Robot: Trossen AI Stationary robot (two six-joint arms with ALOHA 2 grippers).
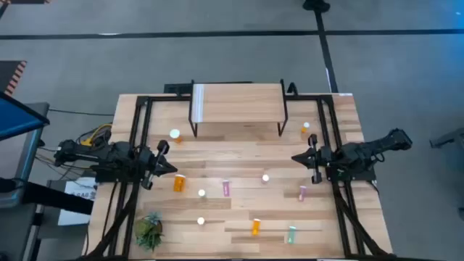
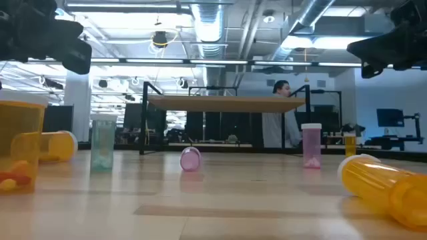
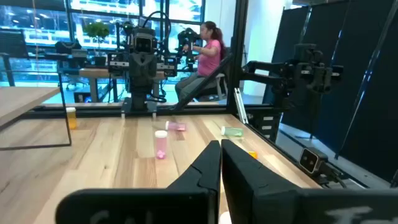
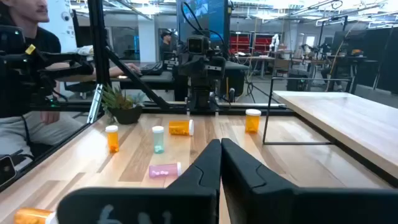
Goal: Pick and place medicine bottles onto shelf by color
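The medicine bottles, small white-capped cylinders of translucent orange, pink and pale green plastic, were all found on the tabletop; none had been placed on the shelf (image 1: 239,98), a light wood platform on thin black legs, whose top lay bare. The left gripper (image 1: 172,168) was held closed and empty, an orange bottle (image 1: 179,183) just beside its tips. The right gripper (image 1: 296,157) was likewise shut on nothing, a pink bottle (image 1: 302,192) near it. The sorting was judged not yet begun.
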